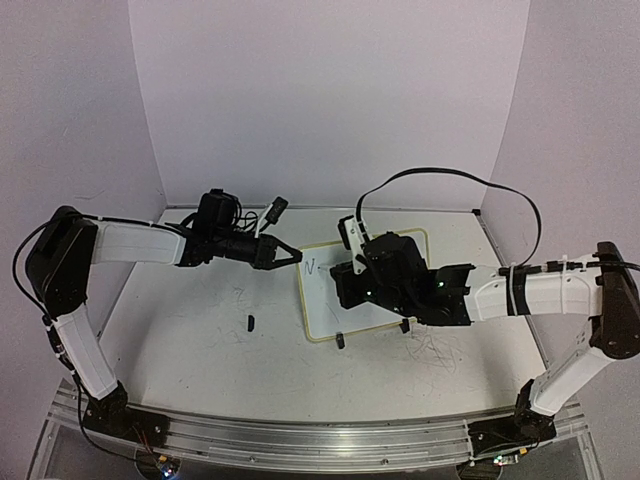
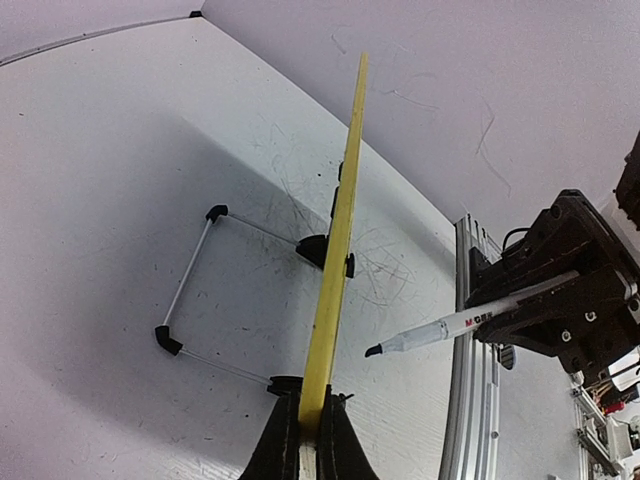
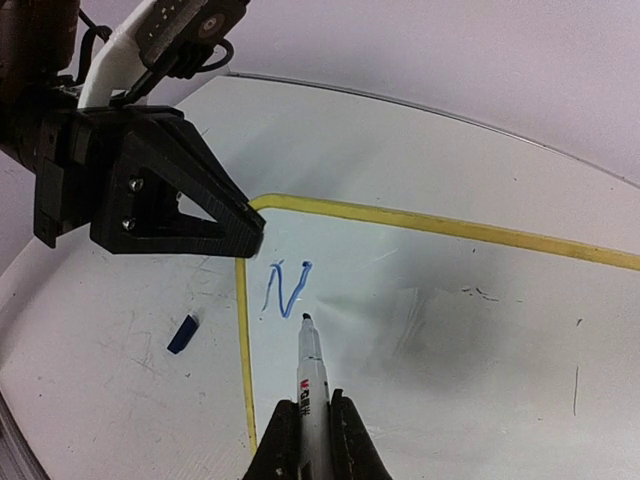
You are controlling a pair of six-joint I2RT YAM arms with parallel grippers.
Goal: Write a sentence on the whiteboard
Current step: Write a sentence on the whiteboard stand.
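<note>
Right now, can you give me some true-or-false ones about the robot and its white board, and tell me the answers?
1. The left gripper is pinching the edge of the whiteboard. True.
2. A whole sentence is already written on the whiteboard. False: only one blue letter N is there.
3. The right gripper is holding a marker. True.
4. The marker has its cap on. False: its tip is bare, and a small dark cap lies on the table beside the board.
</note>
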